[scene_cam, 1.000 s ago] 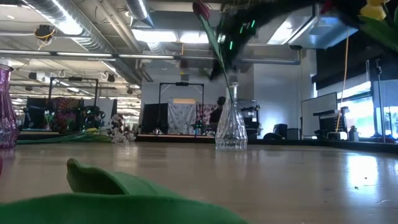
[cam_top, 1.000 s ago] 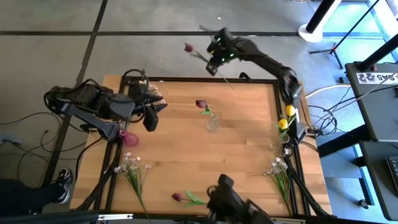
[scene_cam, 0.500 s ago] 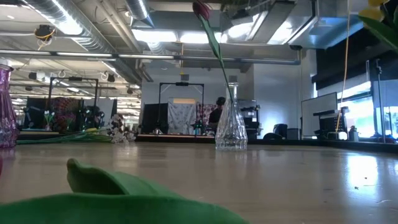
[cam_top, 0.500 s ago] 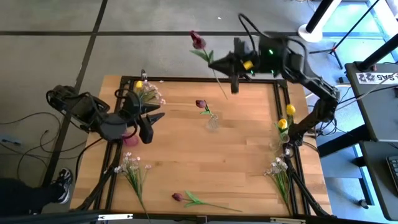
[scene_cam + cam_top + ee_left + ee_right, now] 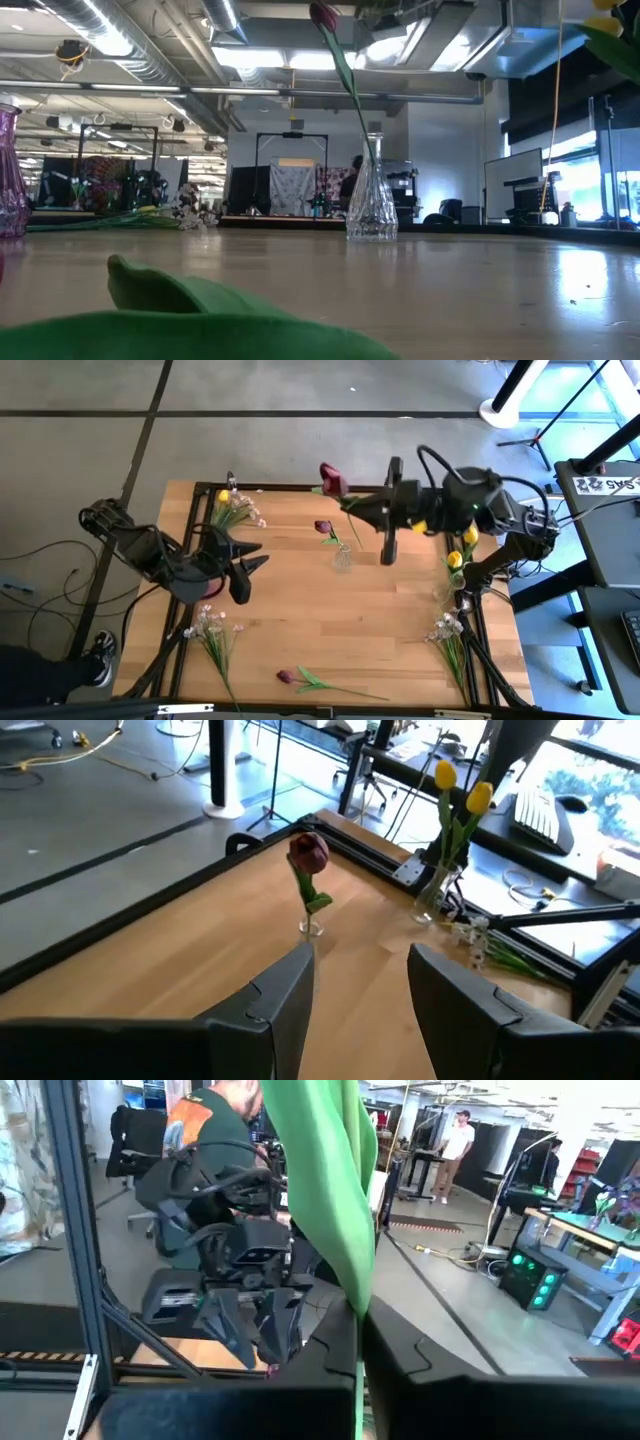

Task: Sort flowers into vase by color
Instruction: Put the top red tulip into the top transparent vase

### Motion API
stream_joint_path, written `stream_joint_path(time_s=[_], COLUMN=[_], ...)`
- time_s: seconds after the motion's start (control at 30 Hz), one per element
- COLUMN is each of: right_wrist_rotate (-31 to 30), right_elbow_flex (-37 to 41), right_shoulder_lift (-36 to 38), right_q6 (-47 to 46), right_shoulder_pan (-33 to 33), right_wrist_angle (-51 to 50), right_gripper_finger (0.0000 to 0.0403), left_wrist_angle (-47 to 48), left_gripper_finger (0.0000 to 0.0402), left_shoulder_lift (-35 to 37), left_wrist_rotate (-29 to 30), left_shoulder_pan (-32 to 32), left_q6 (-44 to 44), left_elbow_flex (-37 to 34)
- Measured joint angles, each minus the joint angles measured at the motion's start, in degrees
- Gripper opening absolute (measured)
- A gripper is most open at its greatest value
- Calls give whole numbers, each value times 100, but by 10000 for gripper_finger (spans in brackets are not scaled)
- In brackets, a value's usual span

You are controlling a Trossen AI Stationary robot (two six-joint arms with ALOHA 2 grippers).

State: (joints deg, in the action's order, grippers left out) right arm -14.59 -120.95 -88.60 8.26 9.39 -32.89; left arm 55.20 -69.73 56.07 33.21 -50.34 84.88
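My right gripper (image 5: 362, 508) is shut on a dark red tulip (image 5: 332, 480) held over the table's far part, just beyond a clear vase (image 5: 342, 558). That vase holds another dark red tulip (image 5: 323, 528) by its stem. My left gripper (image 5: 248, 558) is open and empty over the table's left part, pointing toward the clear vase (image 5: 310, 927). Two yellow tulips (image 5: 462, 545) stand in a vase at the right edge. White-pink sprigs (image 5: 213, 628) lie near left, and more (image 5: 447, 628) near right. My right gripper pinches the tulip's green stem (image 5: 358, 1370) between its two fingers, below the leaf (image 5: 330, 1180). The fingers come about level from the table's right side and lie across the stem. The tulip is lifted clear and tilted, its bloom toward the far left, its stem end (image 5: 358, 543) toward the clear vase.
A yellow tulip with white-pink blossoms (image 5: 235, 510) lies at the far left corner. A dark red tulip (image 5: 300, 679) lies at the near edge; its leaf (image 5: 200, 310) fills the low view's foreground. A pink vase (image 5: 8, 170) stands at the left. A black frame (image 5: 300, 487) rims the table.
My right gripper has come in from beyond the table's far edge toward the clear vase, carrying the dark red tulip and turning. The tulip's bloom now stands over the far edge. My left gripper has drifted a little toward the near edge, still open.
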Motion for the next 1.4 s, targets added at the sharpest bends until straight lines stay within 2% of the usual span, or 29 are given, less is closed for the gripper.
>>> stream_joint_path(time_s=[0.1,0.2,0.37,0.57,0.73,0.83,0.93,1.03,1.2,1.4], right_wrist_rotate=[-257,-279,-338,-614,-390,9,66,-35,-169,-233], right_elbow_flex=[233,937,2938,5601,6979,7255,7313,7311,7307,7307], right_shoulder_lift=[86,339,1153,2428,2745,2557,2299,2200,2012,1430], right_q6=[0,-34,-219,-258,-229,-230,-357,-76,-7,-2], right_shoulder_pan=[299,567,684,388,-125,-513,-742,-874,-1125,-1370], right_wrist_angle=[366,1053,2533,5442,6581,6675,6643,6798,6778,7004], right_gripper_finger=[1,1,1,1,2,13,20,8,10,7], left_wrist_angle=[-8,-14,-216,-535,-575,-586,-583,-574,-564,-557], left_gripper_finger=[159,159,159,159,159,159,159,159,159,159], left_shoulder_lift=[0,0,0,-50,-122,-188,-233,-245,-243,-243], left_wrist_rotate=[231,473,625,596,473,392,242,84,-13,-13], left_shoulder_pan=[174,306,348,144,-342,-691,-999,-1226,-1333,-1333], left_q6=[-60,-73,-73,-53,-53,42,185,319,434,437], left_elbow_flex=[-5,-5,-5,-5,-2,-5,-5,-5,-5,-5])
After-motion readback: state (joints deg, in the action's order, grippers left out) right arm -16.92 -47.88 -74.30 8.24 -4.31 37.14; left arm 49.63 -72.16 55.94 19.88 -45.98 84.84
